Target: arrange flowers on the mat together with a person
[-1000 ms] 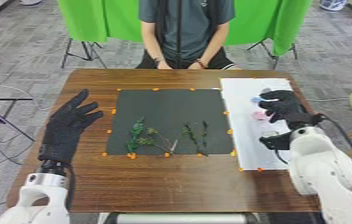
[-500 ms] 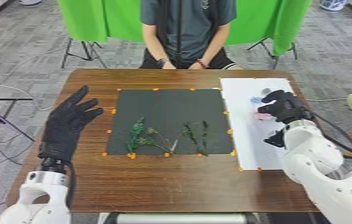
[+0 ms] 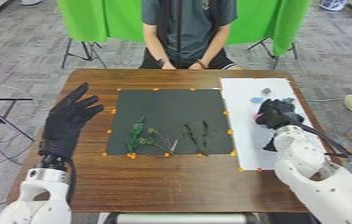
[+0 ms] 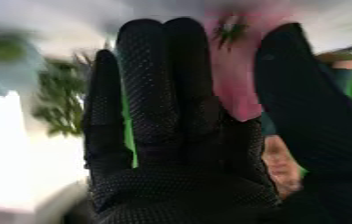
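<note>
We've our R hand point(image 3: 278, 112) over the white sheet, R side of the tbl point(image 3: 177, 187). In the wrist view its fingers are up & fairly straight, thumb apart, w/ the pink flower point(image 4: 234, 92) in the gap btwn; can't tell if we grip it. Blue flower point(image 3: 258, 100) lies just beyond on the sheet, w/ a small grey item point(image 3: 266, 91) past it. Our L hand point(image 3: 66, 120) is over the tbl's L side, fingers extended, thumb spread, nothing held. Btwn our hands, green sprigs point(image 3: 137, 133) lie apart, approx. upright in view, on the black mat's point(image 3: 164, 105) near half.
</note>
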`<action>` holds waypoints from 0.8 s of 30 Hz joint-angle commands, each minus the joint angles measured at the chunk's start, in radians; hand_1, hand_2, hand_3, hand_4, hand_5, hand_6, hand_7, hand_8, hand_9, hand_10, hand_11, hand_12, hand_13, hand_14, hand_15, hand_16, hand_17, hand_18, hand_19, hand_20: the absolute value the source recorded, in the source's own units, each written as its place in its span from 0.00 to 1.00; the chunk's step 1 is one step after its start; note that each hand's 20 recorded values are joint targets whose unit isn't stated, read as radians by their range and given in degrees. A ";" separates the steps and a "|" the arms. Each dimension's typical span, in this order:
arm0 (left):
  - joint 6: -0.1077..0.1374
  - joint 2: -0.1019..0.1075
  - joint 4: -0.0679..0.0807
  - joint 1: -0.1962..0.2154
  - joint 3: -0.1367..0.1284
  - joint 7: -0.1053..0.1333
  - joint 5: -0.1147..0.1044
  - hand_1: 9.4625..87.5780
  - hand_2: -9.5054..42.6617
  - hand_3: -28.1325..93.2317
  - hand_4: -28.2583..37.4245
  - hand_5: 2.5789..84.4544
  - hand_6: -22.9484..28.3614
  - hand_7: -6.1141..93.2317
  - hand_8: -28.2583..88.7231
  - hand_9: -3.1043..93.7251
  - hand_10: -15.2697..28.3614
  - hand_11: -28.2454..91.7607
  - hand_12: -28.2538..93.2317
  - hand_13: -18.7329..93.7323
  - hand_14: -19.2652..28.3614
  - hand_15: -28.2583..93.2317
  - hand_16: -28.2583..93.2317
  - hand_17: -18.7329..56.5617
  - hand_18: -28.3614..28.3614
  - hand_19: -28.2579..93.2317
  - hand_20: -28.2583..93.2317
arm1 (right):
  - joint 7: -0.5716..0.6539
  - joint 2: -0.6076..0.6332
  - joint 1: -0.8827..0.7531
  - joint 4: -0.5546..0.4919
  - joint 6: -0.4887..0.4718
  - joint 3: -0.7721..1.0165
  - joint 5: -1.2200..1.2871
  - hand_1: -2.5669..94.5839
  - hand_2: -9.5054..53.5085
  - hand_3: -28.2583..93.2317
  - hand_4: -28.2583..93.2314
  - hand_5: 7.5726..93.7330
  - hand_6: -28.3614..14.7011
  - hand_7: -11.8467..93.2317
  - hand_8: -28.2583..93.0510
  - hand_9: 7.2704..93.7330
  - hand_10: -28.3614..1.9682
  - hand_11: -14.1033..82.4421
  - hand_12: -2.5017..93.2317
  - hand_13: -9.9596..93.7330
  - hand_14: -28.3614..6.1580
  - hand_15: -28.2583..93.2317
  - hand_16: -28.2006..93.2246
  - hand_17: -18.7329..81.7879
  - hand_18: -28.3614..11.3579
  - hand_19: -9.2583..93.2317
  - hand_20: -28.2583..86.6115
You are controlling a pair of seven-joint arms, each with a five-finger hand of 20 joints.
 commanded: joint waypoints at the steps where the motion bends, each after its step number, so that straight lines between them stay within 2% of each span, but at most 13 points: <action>1: 0.000 -0.002 0.007 -0.004 0.003 -0.004 -0.004 0.16 0.29 0.86 0.00 0.44 0.56 0.15 0.18 0.42 0.77 0.41 0.31 0.42 0.98 0.63 0.17 0.15 0.97 0.66 0.38 | -0.021 0.013 -0.001 0.030 0.133 -0.036 -0.052 0.58 0.00 0.79 0.00 0.84 0.80 0.32 0.21 0.90 0.73 0.39 0.40 0.83 0.65 0.68 0.41 0.46 0.25 0.81 0.44; 5: -0.003 -0.006 0.008 -0.005 0.000 -0.007 -0.003 0.16 0.29 0.86 0.00 0.44 0.56 0.15 0.17 0.42 0.77 0.41 0.31 0.42 0.98 0.63 0.17 0.15 0.97 0.66 0.38 | -0.030 0.003 -0.025 0.006 0.167 -0.007 -0.064 0.60 0.00 0.77 0.00 0.87 0.79 0.31 0.21 0.93 0.76 0.39 0.41 0.85 0.69 0.68 0.41 0.47 0.28 0.81 0.44; 13: -0.006 -0.008 0.004 -0.004 -0.007 -0.012 -0.001 0.16 0.29 0.86 0.00 0.44 0.56 0.15 0.17 0.42 0.77 0.41 0.31 0.42 0.98 0.63 0.17 0.15 0.97 0.66 0.38 | -0.092 -0.022 0.003 -0.103 0.248 -0.041 -0.085 0.61 0.00 0.77 0.00 0.88 0.77 0.30 0.22 0.95 0.78 0.37 0.43 0.86 0.70 0.68 0.44 0.47 0.31 0.81 0.44; 15: 0.000 -0.001 0.004 -0.001 -0.001 0.002 -0.007 0.16 0.29 0.87 0.00 0.44 0.56 0.15 0.17 0.42 0.77 0.41 0.31 0.42 0.98 0.63 0.17 0.15 0.97 0.66 0.38 | -0.116 -0.040 0.025 -0.128 0.257 -0.068 -0.083 0.61 0.00 0.77 0.00 0.88 0.77 0.30 0.22 0.95 0.78 0.37 0.43 0.86 0.70 0.68 0.44 0.47 0.31 0.81 0.44; 17: -0.008 0.000 0.004 0.002 -0.004 0.006 -0.007 0.16 0.28 0.86 0.00 0.44 0.56 0.15 0.17 0.42 0.77 0.41 0.31 0.42 0.98 0.63 0.17 0.15 0.97 0.66 0.38 | -0.149 -0.072 0.058 -0.148 0.258 -0.108 -0.076 0.61 0.00 0.78 0.00 0.88 0.77 0.30 0.22 0.95 0.79 0.37 0.43 0.87 0.71 0.68 0.44 0.48 0.33 0.81 0.44; 20: -0.009 -0.004 0.001 -0.001 -0.005 -0.001 -0.004 0.16 0.28 0.86 0.00 0.44 0.56 0.15 0.17 0.42 0.77 0.41 0.31 0.42 0.98 0.63 0.17 0.15 0.97 0.66 0.38 | -0.202 -0.141 0.121 -0.157 0.254 -0.194 -0.061 0.61 0.00 0.78 0.00 0.89 0.76 0.30 0.22 0.95 0.79 0.37 0.43 0.87 0.71 0.68 0.43 0.48 0.35 0.80 0.43; 21: -0.007 -0.001 -0.001 0.000 -0.006 0.004 -0.006 0.16 0.28 0.87 0.00 0.44 0.56 0.15 0.17 0.42 0.77 0.41 0.31 0.42 0.98 0.63 0.17 0.15 0.97 0.66 0.38 | -0.226 -0.175 0.146 -0.150 0.240 -0.224 -0.069 0.61 0.00 0.78 0.00 0.89 0.76 0.30 0.23 0.96 0.79 0.37 0.44 0.87 0.71 0.68 0.43 0.48 0.36 0.80 0.43; 24: -0.016 -0.010 0.001 -0.018 -0.005 -0.017 0.002 0.16 0.28 0.87 0.00 0.44 0.56 0.15 0.17 0.42 0.77 0.41 0.31 0.43 0.98 0.63 0.17 0.15 0.96 0.66 0.38 | -0.280 -0.266 0.202 -0.119 0.220 -0.309 -0.073 0.61 0.00 0.78 0.00 0.89 0.76 0.30 0.23 0.95 0.79 0.37 0.44 0.87 0.71 0.68 0.43 0.48 0.37 0.79 0.43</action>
